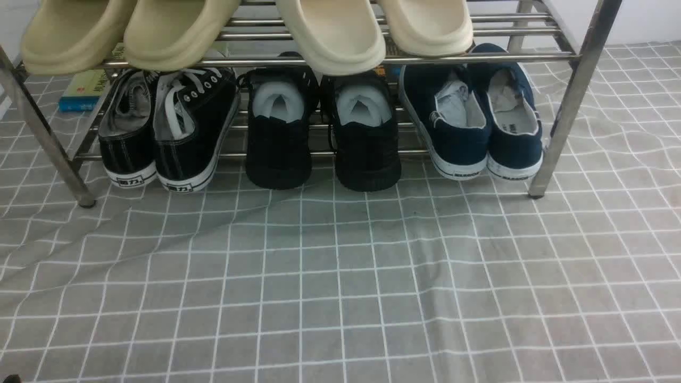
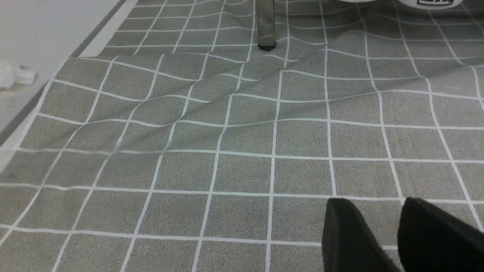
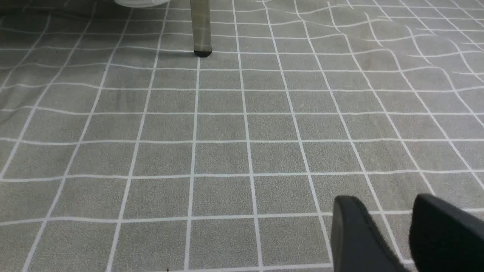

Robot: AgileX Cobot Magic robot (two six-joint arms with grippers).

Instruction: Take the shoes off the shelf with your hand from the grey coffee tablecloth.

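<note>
The navy blue shoes (image 1: 471, 125) sit side by side at the right end of the shelf's lower tier, heels toward me, with paper stuffed inside. The steel-tube shelf (image 1: 575, 90) stands on the grey coffee tablecloth (image 1: 340, 276). Neither arm shows in the front view. In the left wrist view my left gripper (image 2: 376, 206) hovers over bare cloth, jaws apart with nothing between them, far from the shelf leg (image 2: 266, 26). In the right wrist view my right gripper (image 3: 382, 202) is likewise open over the cloth, and a shelf leg (image 3: 201, 28) stands well ahead of it.
Black lace-up sneakers (image 1: 165, 127) and a black pair with white stuffing (image 1: 324, 133) share the lower tier. Beige slippers (image 1: 239, 26) overhang the upper tier. A green and blue box (image 1: 85, 88) lies behind the shelf. The cloth's edge and a white rag (image 2: 15, 73) lie to the left.
</note>
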